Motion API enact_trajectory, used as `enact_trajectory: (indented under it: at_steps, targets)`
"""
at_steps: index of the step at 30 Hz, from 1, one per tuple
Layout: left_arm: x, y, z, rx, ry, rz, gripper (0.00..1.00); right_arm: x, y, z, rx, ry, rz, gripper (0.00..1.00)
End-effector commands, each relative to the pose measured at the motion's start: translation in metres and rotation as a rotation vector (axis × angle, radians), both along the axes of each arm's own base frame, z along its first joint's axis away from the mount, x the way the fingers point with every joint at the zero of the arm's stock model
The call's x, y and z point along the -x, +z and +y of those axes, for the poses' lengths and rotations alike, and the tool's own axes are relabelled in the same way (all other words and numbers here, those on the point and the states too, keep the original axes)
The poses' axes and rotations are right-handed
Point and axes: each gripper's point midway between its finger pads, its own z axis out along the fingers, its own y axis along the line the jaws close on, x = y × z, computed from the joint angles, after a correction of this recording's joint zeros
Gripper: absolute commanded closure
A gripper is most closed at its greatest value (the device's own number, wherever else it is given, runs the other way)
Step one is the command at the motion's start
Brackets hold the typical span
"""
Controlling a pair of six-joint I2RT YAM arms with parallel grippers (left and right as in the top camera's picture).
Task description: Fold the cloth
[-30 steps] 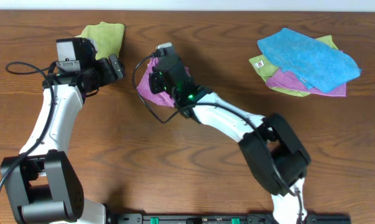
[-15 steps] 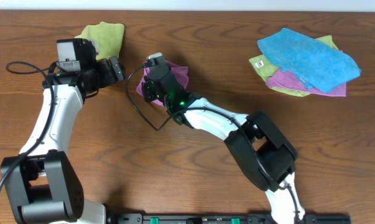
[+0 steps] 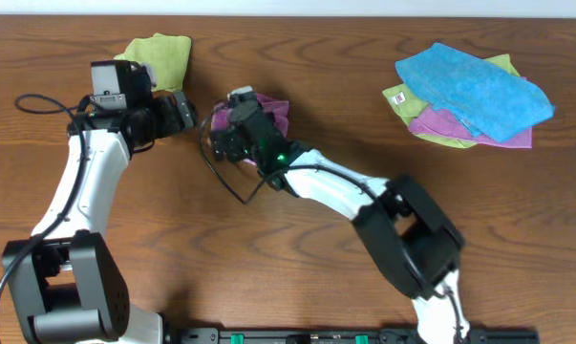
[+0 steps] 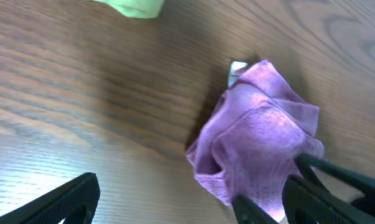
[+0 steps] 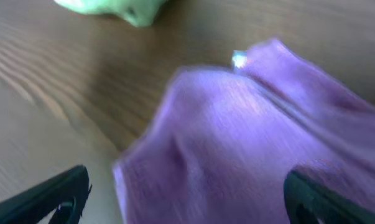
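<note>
While the cloth (image 3: 274,115) lies crumpled on the counter (image 3: 268,277), near the light green cloth (image 3: 161,53), do not attempt a fold. The right pincer (image 5: 187,196) above it and the left pincer (image 4: 187,202) beside it both stand spread, holding nothing. Locate the white tag (image 4: 238,67), grip that corner and an adjacent one, and draw the cloth flat first.

Overhead even, sharp. Right wrist: cloth (image 5: 237,149) heavily blurred. Left wrist: glare on table (image 4: 32,149) lower left.
</note>
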Motion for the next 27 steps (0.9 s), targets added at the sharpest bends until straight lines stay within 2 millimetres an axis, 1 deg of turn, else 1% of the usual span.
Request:
enact_trajectory:
  at_steps: [1, 2, 4, 6, 8, 11, 12, 13, 14, 15, 17, 19, 21, 23, 27]
  targets:
    - [0.004, 0.008, -0.022, 0.034, -0.072, -0.012, 0.05, 0.003, 0.069, -0.024, 0.015, -0.090, -0.064, 0.01]
    - [0.005, 0.007, -0.025, 0.034, -0.081, -0.007, 0.05, 0.005, 0.072, -0.033, 0.037, -0.115, -0.054, 0.01]
    - [0.008, 0.005, -0.034, 0.027, -0.100, 0.005, 0.05, 0.010, 0.078, -0.060, 0.102, -0.202, -0.032, 0.01]
    - [0.009, 0.005, -0.040, 0.025, -0.114, 0.006, 0.05, 0.015, 0.074, -0.085, 0.148, -0.272, 0.014, 0.01]
    - [0.008, 0.006, -0.043, 0.027, -0.122, 0.000, 0.05, 0.020, 0.061, -0.100, 0.173, -0.293, 0.089, 0.01]
    - [0.008, 0.005, -0.048, 0.025, -0.135, -0.002, 0.05, 0.028, 0.045, -0.117, 0.213, -0.309, 0.166, 0.01]
    - [0.009, 0.004, -0.050, 0.024, -0.142, 0.001, 0.05, 0.029, 0.042, -0.122, 0.227, -0.319, 0.175, 0.01]
    - [0.012, 0.001, -0.054, 0.020, -0.151, 0.017, 0.05, 0.028, 0.040, -0.133, 0.240, -0.362, 0.188, 0.01]
    - [0.014, -0.001, -0.054, 0.013, -0.144, 0.029, 0.05, 0.027, 0.040, -0.138, 0.243, -0.380, 0.191, 0.01]
    - [0.019, -0.007, -0.051, -0.007, -0.100, 0.071, 0.05, 0.025, 0.040, -0.145, 0.245, -0.412, 0.194, 0.01]
    - [0.028, -0.017, -0.048, -0.046, -0.040, 0.131, 0.05, 0.019, 0.041, -0.156, 0.232, -0.455, 0.200, 0.01]
    - [0.037, -0.025, -0.054, -0.053, -0.024, 0.169, 0.05, 0.012, 0.042, -0.165, 0.214, -0.490, 0.200, 0.01]
    - [0.043, -0.034, -0.055, -0.068, 0.032, 0.200, 0.05, 0.004, 0.044, -0.171, 0.199, -0.511, 0.190, 0.01]
    - [0.048, -0.042, -0.062, -0.049, 0.066, 0.214, 0.05, -0.004, 0.048, -0.177, 0.175, -0.532, 0.174, 0.01]
    - [0.048, -0.058, -0.075, -0.051, 0.084, 0.175, 0.05, -0.016, 0.056, -0.184, 0.142, -0.542, 0.151, 0.01]
